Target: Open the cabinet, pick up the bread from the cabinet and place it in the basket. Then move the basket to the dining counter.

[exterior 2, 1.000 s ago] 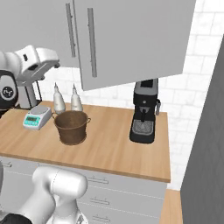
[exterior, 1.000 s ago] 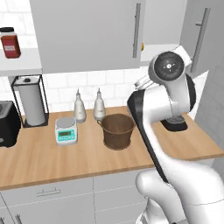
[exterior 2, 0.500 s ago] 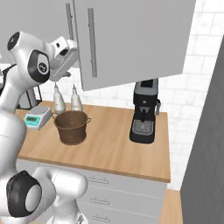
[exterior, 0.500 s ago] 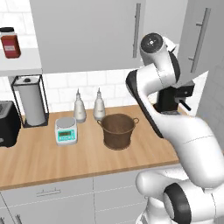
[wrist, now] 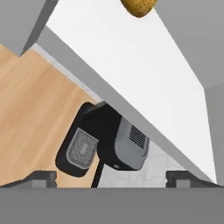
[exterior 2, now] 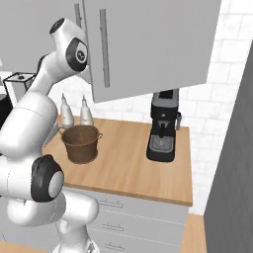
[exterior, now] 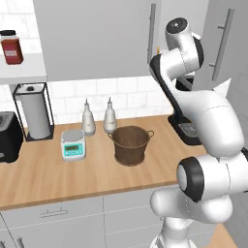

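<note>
The cabinet hangs above the worktop, its right door swung open and its left door closed. In the hand view the bread, a golden-orange lump, lies on the white cabinet shelf at the top edge, far ahead of my gripper. The gripper is open and holds nothing; one fingertip shows at each side of the bottom. My arm reaches up in front of the cabinet opening. The brown woven basket stands on the worktop below. The dining counter is out of view.
A black coffee machine stands under the open door. Two bottles, a white scale, a paper towel holder and a black toaster stand to the left of the basket. A red jar sits on a side shelf.
My arm has unfolded and swung upward from about the cabinet's lower edge to the cabinet opening. The gripper stays open. The basket and the doors have not moved.
</note>
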You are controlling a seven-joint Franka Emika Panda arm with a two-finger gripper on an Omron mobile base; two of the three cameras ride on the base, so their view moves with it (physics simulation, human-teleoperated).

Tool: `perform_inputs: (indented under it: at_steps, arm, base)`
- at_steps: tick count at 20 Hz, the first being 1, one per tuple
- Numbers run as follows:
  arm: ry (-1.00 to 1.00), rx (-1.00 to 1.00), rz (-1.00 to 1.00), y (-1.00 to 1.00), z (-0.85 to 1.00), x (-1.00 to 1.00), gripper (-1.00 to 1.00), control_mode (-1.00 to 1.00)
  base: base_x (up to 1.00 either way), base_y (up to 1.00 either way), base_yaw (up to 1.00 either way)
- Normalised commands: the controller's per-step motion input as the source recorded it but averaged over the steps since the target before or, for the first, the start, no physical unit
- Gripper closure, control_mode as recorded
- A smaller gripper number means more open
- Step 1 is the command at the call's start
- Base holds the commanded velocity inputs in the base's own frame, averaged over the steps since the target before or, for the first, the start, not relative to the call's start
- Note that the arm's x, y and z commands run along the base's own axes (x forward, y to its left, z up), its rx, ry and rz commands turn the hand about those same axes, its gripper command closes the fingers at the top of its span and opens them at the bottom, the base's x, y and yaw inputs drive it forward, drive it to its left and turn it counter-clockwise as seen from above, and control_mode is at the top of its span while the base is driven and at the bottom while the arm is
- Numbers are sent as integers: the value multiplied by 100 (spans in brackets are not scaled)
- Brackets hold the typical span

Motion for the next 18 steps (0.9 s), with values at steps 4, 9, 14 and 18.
perform_inputs:
  at_steps: [4, 9, 14, 18]
  arm:
    - [0, -4, -12, -98, 0, -33, -100, -100]
    - [-9, -15, -11, -97, -15, -78, -100, -100]
    - [-11, -14, -9, -100, -1, -96, -100, -100]
    - [-4, -5, -11, -99, 0, -100, -100, -100]
  base:
    - [0, 0, 0]
    - [0, 0, 0]
    - [0, 0, 0]
    - [0, 0, 0]
